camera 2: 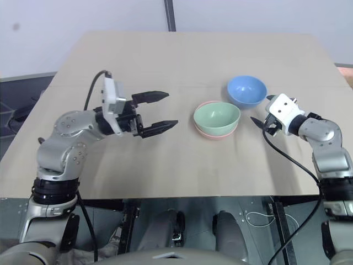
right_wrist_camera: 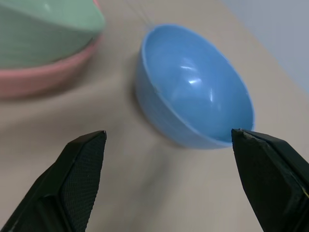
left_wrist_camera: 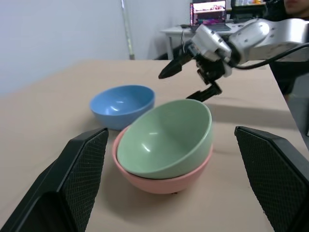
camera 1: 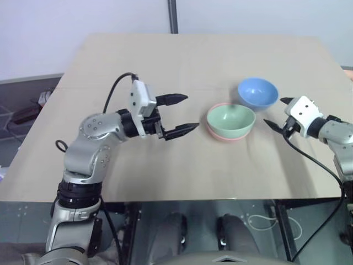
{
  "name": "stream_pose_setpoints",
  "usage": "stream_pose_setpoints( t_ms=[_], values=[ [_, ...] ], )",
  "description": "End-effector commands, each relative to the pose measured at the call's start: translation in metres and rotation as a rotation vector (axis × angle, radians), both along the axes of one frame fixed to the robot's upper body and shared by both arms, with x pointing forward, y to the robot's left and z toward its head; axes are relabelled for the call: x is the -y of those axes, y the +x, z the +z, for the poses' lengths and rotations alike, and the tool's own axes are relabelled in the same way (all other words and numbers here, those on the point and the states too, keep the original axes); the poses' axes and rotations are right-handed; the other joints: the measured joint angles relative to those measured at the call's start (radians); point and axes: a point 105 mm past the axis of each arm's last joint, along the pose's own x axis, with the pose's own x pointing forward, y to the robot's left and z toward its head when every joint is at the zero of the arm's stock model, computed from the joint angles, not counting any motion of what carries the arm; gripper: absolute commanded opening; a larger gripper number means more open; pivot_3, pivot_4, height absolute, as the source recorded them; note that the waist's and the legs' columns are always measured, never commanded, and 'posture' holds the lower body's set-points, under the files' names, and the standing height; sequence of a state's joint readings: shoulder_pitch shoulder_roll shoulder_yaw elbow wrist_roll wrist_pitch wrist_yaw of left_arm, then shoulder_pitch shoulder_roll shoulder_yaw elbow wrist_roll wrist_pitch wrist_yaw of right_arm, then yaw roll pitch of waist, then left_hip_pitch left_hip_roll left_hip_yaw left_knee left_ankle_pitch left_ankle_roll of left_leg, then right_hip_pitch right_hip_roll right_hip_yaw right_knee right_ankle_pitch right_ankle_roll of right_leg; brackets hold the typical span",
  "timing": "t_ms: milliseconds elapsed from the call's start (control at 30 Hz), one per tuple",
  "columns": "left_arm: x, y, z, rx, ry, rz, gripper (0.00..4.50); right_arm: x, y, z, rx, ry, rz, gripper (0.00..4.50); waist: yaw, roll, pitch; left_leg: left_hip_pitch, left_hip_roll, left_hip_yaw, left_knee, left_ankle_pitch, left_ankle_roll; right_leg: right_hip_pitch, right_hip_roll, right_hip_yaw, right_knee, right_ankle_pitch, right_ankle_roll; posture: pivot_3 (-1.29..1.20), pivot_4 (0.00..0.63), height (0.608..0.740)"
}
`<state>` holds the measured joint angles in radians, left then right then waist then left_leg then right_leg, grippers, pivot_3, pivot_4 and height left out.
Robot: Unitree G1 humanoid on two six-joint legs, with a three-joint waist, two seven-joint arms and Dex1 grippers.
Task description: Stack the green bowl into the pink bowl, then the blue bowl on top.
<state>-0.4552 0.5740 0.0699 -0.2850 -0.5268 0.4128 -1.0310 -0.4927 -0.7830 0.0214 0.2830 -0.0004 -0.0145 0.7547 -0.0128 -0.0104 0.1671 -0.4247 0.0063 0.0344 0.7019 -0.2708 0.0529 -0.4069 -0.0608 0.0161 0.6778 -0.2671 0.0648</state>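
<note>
The green bowl (camera 1: 231, 118) sits nested, slightly tilted, inside the pink bowl (camera 1: 225, 136) at the table's middle right. Just behind them stands the blue bowl (camera 1: 257, 91), upright and alone. My left gripper (camera 1: 184, 113) is open to the left of the stacked pair, pointing toward it with a gap between, holding nothing. My right gripper (camera 1: 277, 112) is open to the right of the bowls, its fingers aimed at the blue bowl (right_wrist_camera: 193, 87) without touching it. The left wrist view shows the green bowl (left_wrist_camera: 164, 137) in the pink bowl (left_wrist_camera: 166, 182), with the blue bowl (left_wrist_camera: 121, 104) beyond.
The tan table (camera 1: 165, 66) has wide bare room at the back and to the left. Its front edge lies close below both arms. A grey pole (camera 1: 173, 16) stands behind the table. Beyond the table, a desk with a lit screen (left_wrist_camera: 208, 12) appears in the left wrist view.
</note>
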Motion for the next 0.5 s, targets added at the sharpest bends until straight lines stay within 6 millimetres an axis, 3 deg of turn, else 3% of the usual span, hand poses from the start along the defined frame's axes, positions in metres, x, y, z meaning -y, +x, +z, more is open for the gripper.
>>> stream_pose_setpoints(
  t_ms=[33, 167, 467, 500],
  values=[
    [-0.009, -0.015, 0.015, 0.084, -0.063, -0.002, 4.42, 0.008, 0.011, 0.008, 0.013, -0.107, 0.045, 4.5, 0.0, 0.0, 0.0, 0.0, 0.0, 0.0, 0.0, 0.0, 0.0, 0.0, 0.0, 0.0, -0.001, 0.0, 0.0, 0.0, 0.15, 0.74],
    [-0.018, -0.023, 0.007, 0.071, -0.096, 0.004, 4.42, 0.002, 0.025, 0.008, 0.012, -0.15, 0.088, 4.5, -0.005, 0.0, 0.0, 0.001, 0.0, 0.001, -0.001, 0.0, 0.0, 0.0, -0.001, 0.001, 0.0, 0.0, 0.0, 0.0, 0.15, 0.74],
    [-0.028, -0.034, -0.001, 0.008, -0.108, -0.022, 4.42, -0.034, 0.048, 0.004, 0.017, -0.136, 0.165, 4.5, -0.003, 0.0, 0.0, 0.002, 0.001, 0.002, -0.001, 0.0, 0.0, 0.0, -0.002, 0.001, 0.0, 0.0, 0.0, 0.0, 0.15, 0.74],
    [-0.027, -0.035, -0.002, 0.007, -0.105, -0.018, 4.47, -0.036, 0.051, 0.002, 0.012, -0.144, 0.165, 4.24, -0.002, 0.0, 0.0, 0.002, 0.001, 0.002, -0.001, 0.0, 0.0, 0.0, -0.002, 0.001, 0.0, 0.0, 0.0, 0.0, 0.15, 0.74]
  ],
)
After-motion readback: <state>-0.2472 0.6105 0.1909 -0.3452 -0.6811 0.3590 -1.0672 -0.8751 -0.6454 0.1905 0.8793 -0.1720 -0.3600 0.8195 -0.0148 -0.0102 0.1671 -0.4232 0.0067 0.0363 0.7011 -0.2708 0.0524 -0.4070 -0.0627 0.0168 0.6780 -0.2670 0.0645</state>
